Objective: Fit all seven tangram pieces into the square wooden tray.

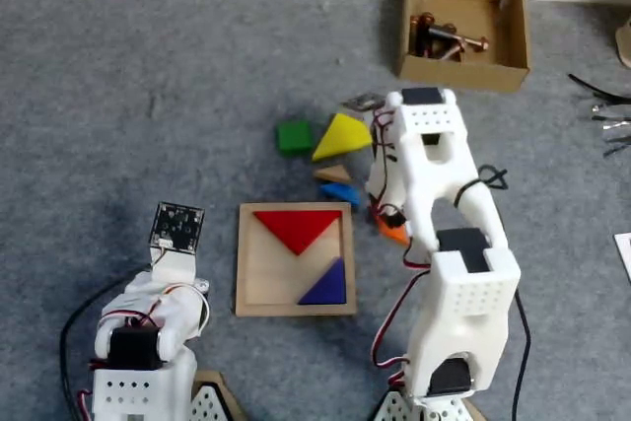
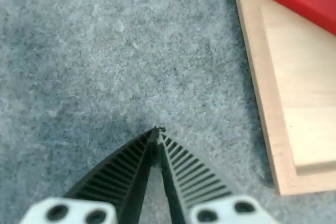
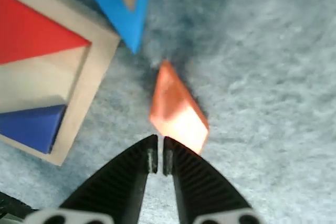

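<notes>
Just ahead of the right gripper [image 3: 157, 153], slightly off to one side of the tips, lies the orange piece [image 3: 177, 109], flat on the grey carpet [image 3: 273, 77]. The jaws are pressed together and hold nothing. The piece's near corner sits right beside the fingertips; contact can't be told. Its long axis runs away from the tips, slanting toward the light blue piece [image 3: 122, 9] farther out. Off to the side of the jaws is the square wooden tray [image 3: 90, 85], near the orange piece but apart from it, with a red triangle [image 3: 31, 32] and a dark blue triangle [image 3: 31, 127] seated inside.

The left gripper [image 2: 156, 135] is also closed and empty, over bare carpet on the far side of the tray, its rim [image 2: 257, 77] just off to one side.

Judgement: the right arm is clearly the nearer one. The jaws probably need to open and straddle the piece across its short width.
</notes>
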Robot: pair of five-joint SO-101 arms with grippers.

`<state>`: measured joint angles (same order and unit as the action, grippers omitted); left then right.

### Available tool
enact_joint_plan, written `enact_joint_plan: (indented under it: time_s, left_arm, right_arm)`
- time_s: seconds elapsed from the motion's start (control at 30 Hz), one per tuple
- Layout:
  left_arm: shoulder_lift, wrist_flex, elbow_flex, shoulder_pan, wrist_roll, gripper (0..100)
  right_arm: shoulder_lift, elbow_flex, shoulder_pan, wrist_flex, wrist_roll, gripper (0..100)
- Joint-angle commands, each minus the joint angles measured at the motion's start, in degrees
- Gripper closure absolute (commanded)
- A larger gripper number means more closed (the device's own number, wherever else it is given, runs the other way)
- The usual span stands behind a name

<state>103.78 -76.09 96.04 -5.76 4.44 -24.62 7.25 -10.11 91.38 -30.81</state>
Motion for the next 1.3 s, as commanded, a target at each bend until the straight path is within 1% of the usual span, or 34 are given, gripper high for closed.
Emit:
enact_joint_plan:
  time_s: [0.0, 0.1, 0.3, 0.47, 0.57, 0.77, 0.93, 1.27]
  left_arm:
    - [0.4, -0.26, 1.1, 0.75, 0.18, 99]
    - [0.4, -0.26, 1.1, 0.75, 0.18, 99]
    - [0.4, -0.26, 1.1, 0.75, 0.18, 99]
    - [0.4, -0.26, 1.1, 0.75, 0.18, 99]
    - [0.4, -0.26, 1.1, 0.75, 0.18, 99]
    - [0.4, -0.26, 1.1, 0.75, 0.18, 99]
    - [0.4, -0.26, 1.1, 0.75, 0.18, 99]
    - [0.4, -0.26, 1.1, 0.75, 0.18, 99]
  right_arm:
    - [1.45, 2.68, 1.01, -0.22, -6.51, 90.0]
    - [1.45, 2.68, 1.01, -0.4, -12.22, 84.4]
    - [1.45, 2.59, 0.84, -0.22, -21.45, 83.9]
    - [1.45, 2.42, 0.66, 1.01, -22.33, 83.8]
    - [1.45, 2.42, -0.92, 2.77, -24.0, 83.8]
    - [0.31, -0.4, -2.51, 0.4, -27.25, 83.8]
    - [-3.21, -2.59, -3.21, -2.77, -27.25, 83.8]
    - [-8.66, -2.51, -3.21, -2.59, -27.16, 84.2]
